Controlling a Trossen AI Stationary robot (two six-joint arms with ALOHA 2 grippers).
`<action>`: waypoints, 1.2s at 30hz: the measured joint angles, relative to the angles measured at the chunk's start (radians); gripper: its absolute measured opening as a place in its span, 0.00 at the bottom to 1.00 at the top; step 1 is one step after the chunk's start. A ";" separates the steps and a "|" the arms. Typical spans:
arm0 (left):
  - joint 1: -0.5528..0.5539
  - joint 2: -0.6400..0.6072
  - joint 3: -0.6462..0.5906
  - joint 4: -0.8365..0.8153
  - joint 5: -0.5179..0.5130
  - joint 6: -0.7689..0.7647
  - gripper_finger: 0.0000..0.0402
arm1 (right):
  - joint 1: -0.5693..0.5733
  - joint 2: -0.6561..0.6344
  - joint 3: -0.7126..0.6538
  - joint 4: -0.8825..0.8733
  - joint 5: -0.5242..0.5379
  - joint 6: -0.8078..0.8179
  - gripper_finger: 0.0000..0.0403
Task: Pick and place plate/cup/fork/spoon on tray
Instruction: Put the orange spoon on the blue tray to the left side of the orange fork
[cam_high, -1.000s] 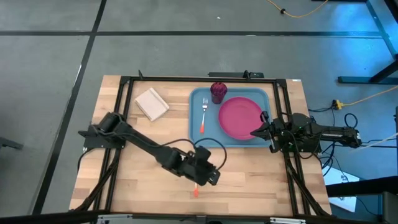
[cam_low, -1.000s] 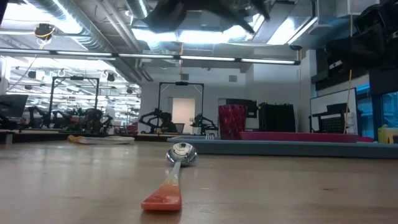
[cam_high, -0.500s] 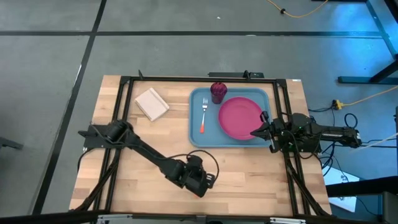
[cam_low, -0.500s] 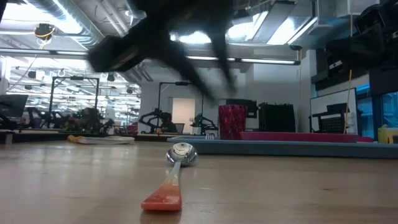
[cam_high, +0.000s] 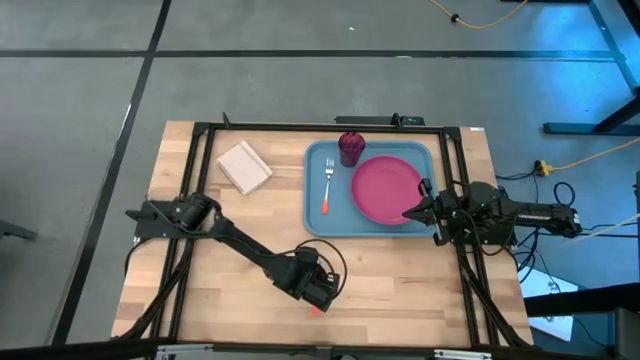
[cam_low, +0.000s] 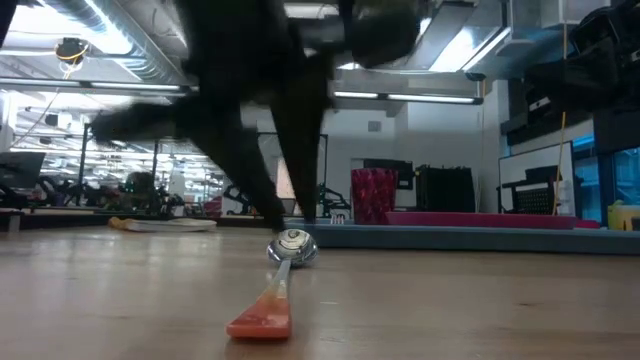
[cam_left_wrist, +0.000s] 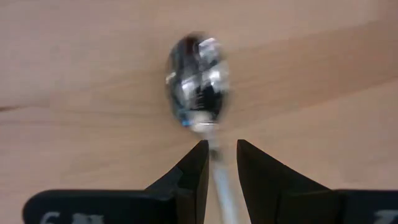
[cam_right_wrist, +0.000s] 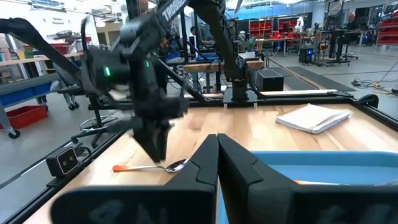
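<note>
On the tray the plate, cup and fork already lay, while the spoon remained on the counter, its neck between the left pincer's parted fingers; the right pincer waited closed.

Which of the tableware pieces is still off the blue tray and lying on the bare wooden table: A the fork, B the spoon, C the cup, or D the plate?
B: the spoon lies on the bare wood with the left gripper straddling its neck, while the fork, the cup and the plate all sit inside the tray.
</note>
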 joint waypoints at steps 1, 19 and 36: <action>0.002 0.016 -0.003 -0.001 0.010 -0.001 0.19 | 0.000 0.000 0.000 0.000 0.000 0.000 0.03; 0.003 0.062 0.002 0.018 0.082 -0.057 0.13 | 0.000 0.000 0.000 0.000 0.000 0.000 0.03; 0.057 -0.012 0.081 -0.012 -0.128 0.306 0.01 | 0.000 0.000 0.000 0.000 0.000 0.000 0.03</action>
